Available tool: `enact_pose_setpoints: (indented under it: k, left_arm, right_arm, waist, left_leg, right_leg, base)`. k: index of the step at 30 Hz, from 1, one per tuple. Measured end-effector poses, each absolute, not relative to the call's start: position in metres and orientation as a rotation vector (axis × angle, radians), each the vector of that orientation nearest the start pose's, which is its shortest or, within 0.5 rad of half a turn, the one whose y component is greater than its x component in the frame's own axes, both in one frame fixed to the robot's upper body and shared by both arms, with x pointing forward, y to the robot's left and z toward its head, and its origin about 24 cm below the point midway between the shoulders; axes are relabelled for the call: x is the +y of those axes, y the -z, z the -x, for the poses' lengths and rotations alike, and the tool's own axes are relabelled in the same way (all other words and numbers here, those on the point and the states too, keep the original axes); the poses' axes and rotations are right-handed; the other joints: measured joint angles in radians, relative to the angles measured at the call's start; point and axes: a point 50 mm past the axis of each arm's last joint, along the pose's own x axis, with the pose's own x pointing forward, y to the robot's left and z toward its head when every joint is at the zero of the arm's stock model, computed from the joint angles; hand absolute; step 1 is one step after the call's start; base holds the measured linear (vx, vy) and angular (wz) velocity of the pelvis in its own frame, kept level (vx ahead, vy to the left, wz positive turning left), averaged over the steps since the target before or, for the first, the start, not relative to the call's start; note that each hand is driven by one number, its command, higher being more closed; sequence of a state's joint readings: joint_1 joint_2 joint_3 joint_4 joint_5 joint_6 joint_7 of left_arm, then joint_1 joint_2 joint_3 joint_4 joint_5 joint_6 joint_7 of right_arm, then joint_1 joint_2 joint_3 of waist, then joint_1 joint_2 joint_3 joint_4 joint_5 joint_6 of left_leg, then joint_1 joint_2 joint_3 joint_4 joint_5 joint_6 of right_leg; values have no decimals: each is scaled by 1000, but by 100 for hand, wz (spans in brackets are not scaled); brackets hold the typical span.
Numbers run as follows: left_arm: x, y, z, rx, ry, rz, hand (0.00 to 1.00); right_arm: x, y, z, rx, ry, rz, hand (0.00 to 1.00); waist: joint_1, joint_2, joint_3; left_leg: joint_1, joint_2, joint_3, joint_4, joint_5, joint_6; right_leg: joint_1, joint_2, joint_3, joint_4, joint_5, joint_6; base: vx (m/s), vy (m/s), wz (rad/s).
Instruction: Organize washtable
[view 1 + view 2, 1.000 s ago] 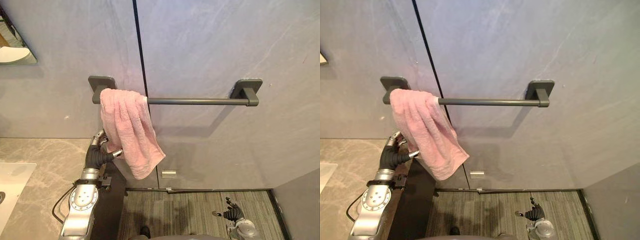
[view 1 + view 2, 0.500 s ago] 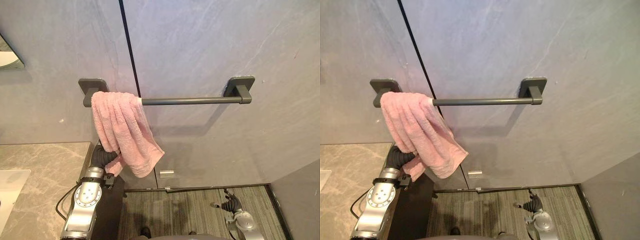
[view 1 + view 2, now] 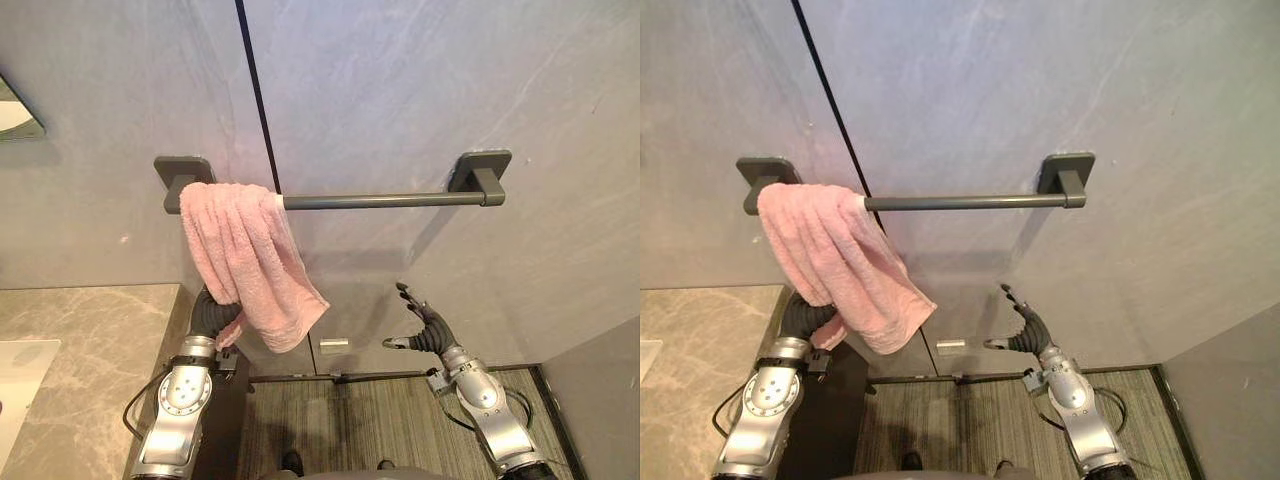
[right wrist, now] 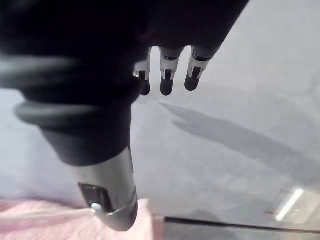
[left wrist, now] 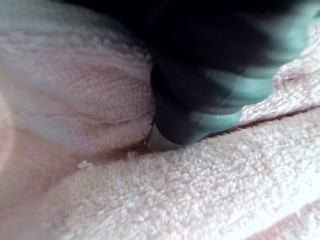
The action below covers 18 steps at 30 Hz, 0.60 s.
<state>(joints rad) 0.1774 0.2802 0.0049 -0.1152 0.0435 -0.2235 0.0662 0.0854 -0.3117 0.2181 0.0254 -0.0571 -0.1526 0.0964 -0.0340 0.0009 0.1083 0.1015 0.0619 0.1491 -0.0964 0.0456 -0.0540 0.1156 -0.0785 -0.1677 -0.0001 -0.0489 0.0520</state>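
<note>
Left eye view: pink towel is being borne, bunched, on the left end of the wall's grey towel bar | left hand is being covered by the towel's lower folds, fingers' state cannot be told | right hand is being held up right of the towel, fingers spread, empty.

Across the frame's middle, a dark rail carries a pink towel bunched over its left end; a marble counter sits lower left.

There is one towel, one rail with two brackets, one counter and one mirror. Two hands show: left hand, right hand.
</note>
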Motion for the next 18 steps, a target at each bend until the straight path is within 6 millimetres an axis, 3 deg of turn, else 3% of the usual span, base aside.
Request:
enact_pose_setpoints:
  k: [7, 18]
  left_arm:
    - [201, -65, -217, -203, -39, -308, 100]
    - [195, -71, -216, -248, -78, -217, 100]
  right_arm:
    - [-133, -65, -245, -177, -472, 232, 0]
    - [-83, -94, -257, -302, -632, 120, 0]
  waist:
    - [12, 0, 0]
    - [27, 2, -2]
  left_leg:
    - [3, 3, 3, 0, 0, 0]
    - [-2, 4, -10, 0, 2, -1]
  right_leg:
    - [-1, 3, 4, 3, 0, 0]
    - [1, 4, -8, 3, 0, 0]
  base:
    - [-16, -3, -1]
    - [-3, -1, 3]
